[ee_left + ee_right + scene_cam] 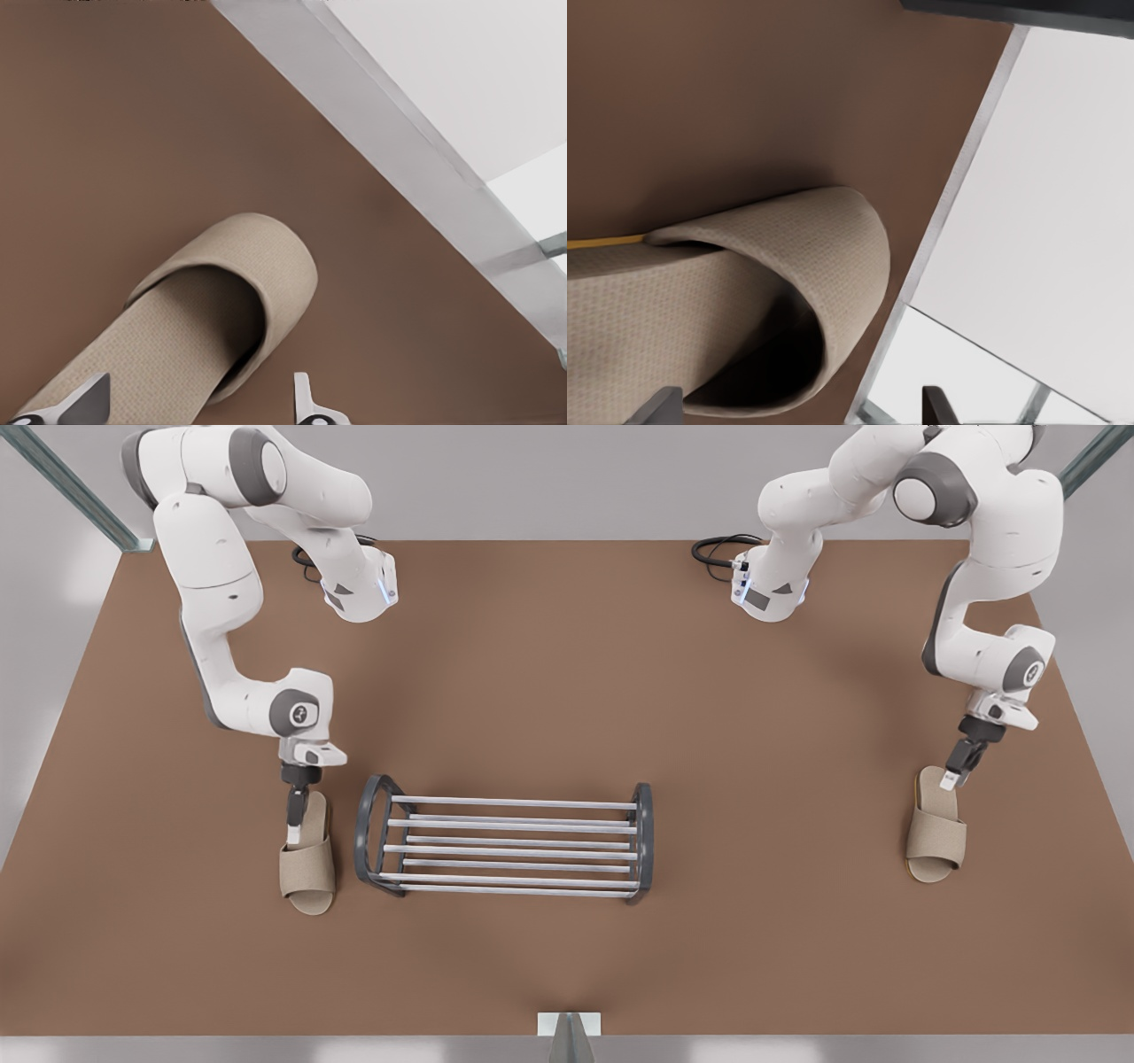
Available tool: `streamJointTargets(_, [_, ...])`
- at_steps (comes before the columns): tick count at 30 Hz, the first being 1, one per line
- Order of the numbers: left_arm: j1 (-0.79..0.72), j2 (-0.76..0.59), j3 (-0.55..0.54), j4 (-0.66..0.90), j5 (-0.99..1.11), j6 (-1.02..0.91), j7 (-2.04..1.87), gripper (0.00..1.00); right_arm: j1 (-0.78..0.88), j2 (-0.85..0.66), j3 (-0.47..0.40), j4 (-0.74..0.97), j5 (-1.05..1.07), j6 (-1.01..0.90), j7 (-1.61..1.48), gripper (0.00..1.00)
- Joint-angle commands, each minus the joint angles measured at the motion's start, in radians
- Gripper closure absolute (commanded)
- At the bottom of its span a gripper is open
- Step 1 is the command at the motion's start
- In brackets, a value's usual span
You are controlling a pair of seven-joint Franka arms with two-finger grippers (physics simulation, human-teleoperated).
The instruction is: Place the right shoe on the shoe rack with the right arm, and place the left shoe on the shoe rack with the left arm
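Right under the right claw (pixel 295 834), spread open, is one slipper. The left claw (pixel 950 782) is open too, over the other slipper (pixel 935 841). The rack (pixel 641 841) sits just beside the right claw, still bare.

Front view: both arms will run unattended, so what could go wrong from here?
The right gripper, open over the beige fabric slipper, works close to the silver-barred shoe rack and could knock its end frame. The left gripper, open, faces a long carry with the other beige slipper; it might slip.
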Motion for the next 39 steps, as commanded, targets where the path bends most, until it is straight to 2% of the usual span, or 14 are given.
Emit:
streamJointTargets(1, [0.008, 0.020, -0.015, 0.022, -0.055, -0.033, 0.592, 0.00, 0.003, 0.000, 0.000, 0.024, -0.009, -0.013, 0.647, 0.00])
streamJointTargets(12, [0.052, 0.143, -0.140, 0.157, -0.112, -0.033, 0.572, 0.00, 0.036, 0.102, -0.045, 0.155, -0.060, -0.061, 0.642, 0.00])
streamJointTargets(18, [0.052, 0.158, -0.158, 0.187, -0.111, -0.030, 0.558, 0.00, 0.076, 0.140, -0.074, 0.159, -0.053, -0.067, 0.664, 0.00])
streamJointTargets(19, [0.052, 0.158, -0.158, 0.187, -0.109, -0.030, 0.558, 0.02, 0.081, 0.141, -0.081, 0.163, -0.066, -0.067, 0.664, 0.00])
streamJointTargets(20, [0.052, 0.158, -0.158, 0.187, -0.109, -0.030, 0.558, 0.16, 0.081, 0.145, -0.091, 0.168, -0.092, -0.067, 0.664, 0.00])
streamJointTargets(21, [0.052, 0.163, -0.158, 0.187, -0.109, -0.030, 0.558, 0.24, 0.081, 0.148, -0.094, 0.178, -0.113, -0.065, 0.661, 0.00])
streamJointTargets(23, [0.052, 0.164, -0.160, 0.188, -0.109, -0.030, 0.558, 0.30, 0.081, 0.149, -0.114, 0.206, -0.173, -0.053, 0.655, 0.00])
streamJointTargets(29, [0.057, 0.169, -0.175, 0.203, -0.108, -0.027, 0.558, 0.45, 0.107, 0.166, -0.137, 0.221, -0.162, -0.056, 0.662, 0.00])
streamJointTargets(30, [0.058, 0.174, -0.178, 0.207, -0.108, -0.027, 0.558, 0.51, 0.107, 0.168, -0.137, 0.221, -0.164, -0.056, 0.664, 0.00])
streamJointTargets(31, [0.061, 0.175, -0.183, 0.207, -0.106, -0.027, 0.558, 0.52, 0.107, 0.172, -0.138, 0.220, -0.165, -0.061, 0.665, 0.00])
streamJointTargets(32, [0.061, 0.175, -0.183, 0.207, -0.106, -0.029, 0.558, 0.54, 0.107, 0.174, -0.146, 0.221, -0.171, -0.061, 0.665, 0.11])
streamJointTargets(39, [0.061, 0.166, -0.200, 0.223, -0.098, -0.030, 0.521, 0.60, 0.119, 0.192, -0.147, 0.229, -0.164, -0.065, 0.668, 0.25])
